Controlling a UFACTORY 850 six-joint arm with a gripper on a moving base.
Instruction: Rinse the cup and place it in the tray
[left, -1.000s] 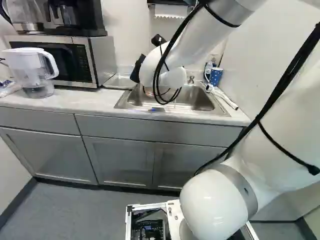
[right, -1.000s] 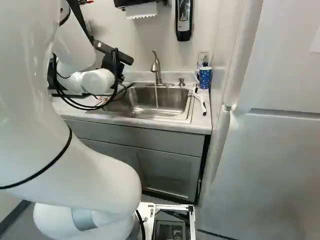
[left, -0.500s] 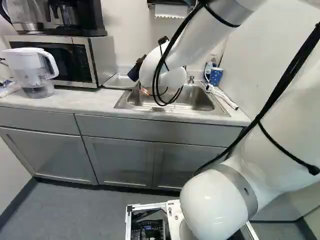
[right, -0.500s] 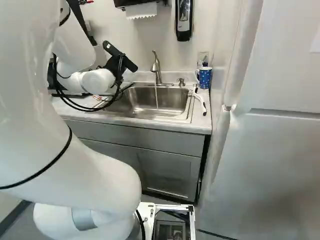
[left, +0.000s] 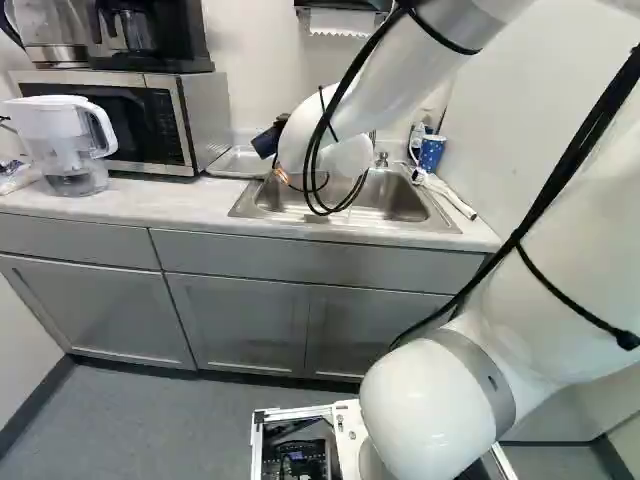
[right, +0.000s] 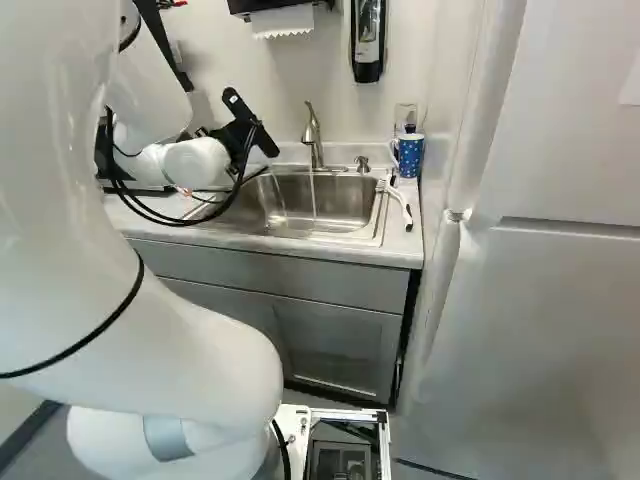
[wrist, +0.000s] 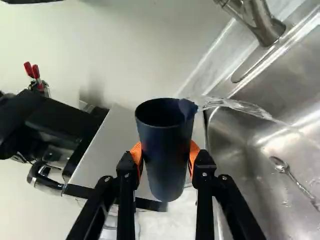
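White arm (left: 430, 410), looping black cables (left: 380, 37)

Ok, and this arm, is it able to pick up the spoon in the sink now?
Probably not: its gripper is shut on the cup, though nothing seems to cover the spoon.

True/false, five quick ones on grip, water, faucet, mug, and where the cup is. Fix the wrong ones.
1. The gripper is shut on the dark blue cup. True.
2. The faucet is turned off. False: a stream of water runs from it into the sink.
3. Water is spilling from the cup's rim. True.
4. The polka-dot mug stands inside the sink. False: it stands on the counter, beside the sink.
5. The cup is not yet in the metal tray. True.
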